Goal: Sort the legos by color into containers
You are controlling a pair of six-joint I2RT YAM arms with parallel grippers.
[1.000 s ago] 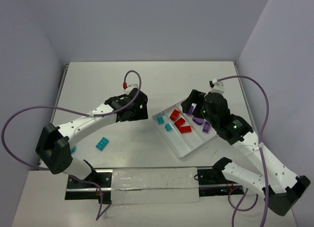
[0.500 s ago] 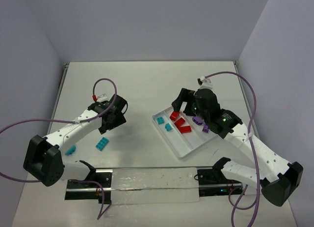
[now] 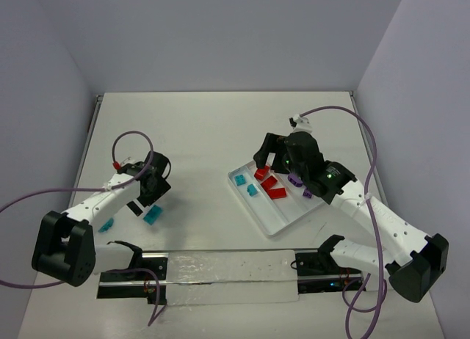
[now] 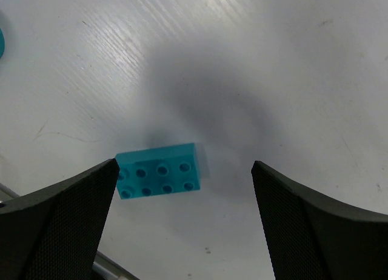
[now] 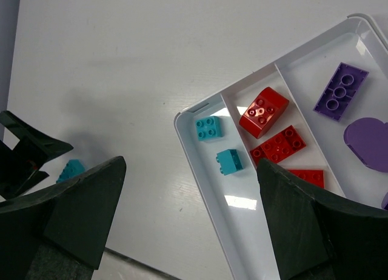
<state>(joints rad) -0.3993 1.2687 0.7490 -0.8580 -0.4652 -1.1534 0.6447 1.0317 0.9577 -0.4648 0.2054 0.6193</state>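
Spanning the whole top view, white table (image 3: 220,126). On its right half, the white tray (image 3: 285,220), its long axis slanting from far-left to near-right, with three compartments running parallel along that line.

Right gripper (image 5: 188,166): fingers spread wide, nothing between them, poised above the tray's far-left end. Left gripper (image 3: 145,208): released, fingers splayed, low over the table's left side.

Between the left fingers, a loose teal brick (image 4: 159,171), a two-by-four lying flat with studs up. In the wrist view its long axis runs nearly across the gap from finger to finger, right end tipped slightly up. It sits closer to the finger on the left of that view; contact cannot be told. A second teal brick (image 3: 106,224) lies on the table beside the left arm.

In the tray:
- left compartment: two small teal squares (image 5: 208,128).
- middle compartment: three red bricks (image 5: 278,143).
- right compartment: a purple brick (image 5: 341,91) lying diagonal with its hollow underside up, a rounded purple piece (image 5: 367,143), and another small purple brick.
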